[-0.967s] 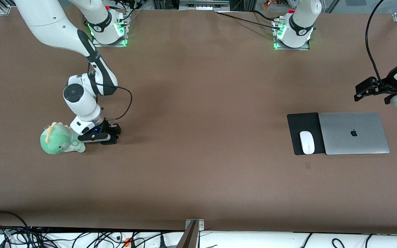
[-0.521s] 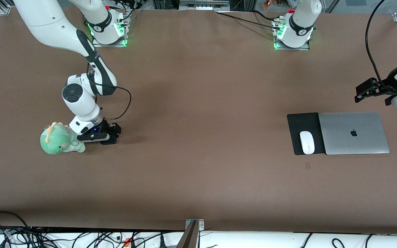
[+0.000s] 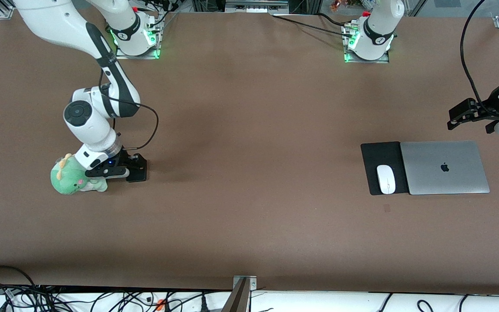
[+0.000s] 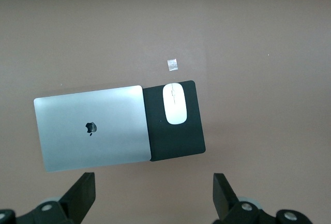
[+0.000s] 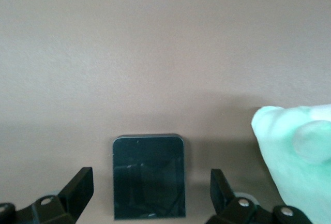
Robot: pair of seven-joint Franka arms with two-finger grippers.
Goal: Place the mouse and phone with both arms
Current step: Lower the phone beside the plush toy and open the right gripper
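— Mouse [image 3: 386, 179]?
— On the black pad [image 3: 379, 152], beside the laptop [image 3: 444, 167].
— Phone [image 5: 148, 193]?
— Clear only from the right wrist: flat on the table, between the right gripper [image 5: 150, 175] fingers, spread, ungrasped.
— Left gripper [image 4: 153, 182]?
— Spread, empty, over the table near the laptop.

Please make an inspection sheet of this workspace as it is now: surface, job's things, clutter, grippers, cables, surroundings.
Surface: brown matte table.
Job's things: glossy white oval mouse on black rectangular mouse pad; black flat rounded phone on the table between the right gripper's fingers.
Clutter: closed silver laptop beside the pad; green plush dinosaur toy beside the phone.
Grippers: left gripper open, over the table near the laptop; right gripper open, over the phone.
Cables: black cable on the right arm.
Surroundings: tangled cables below the table's edge.
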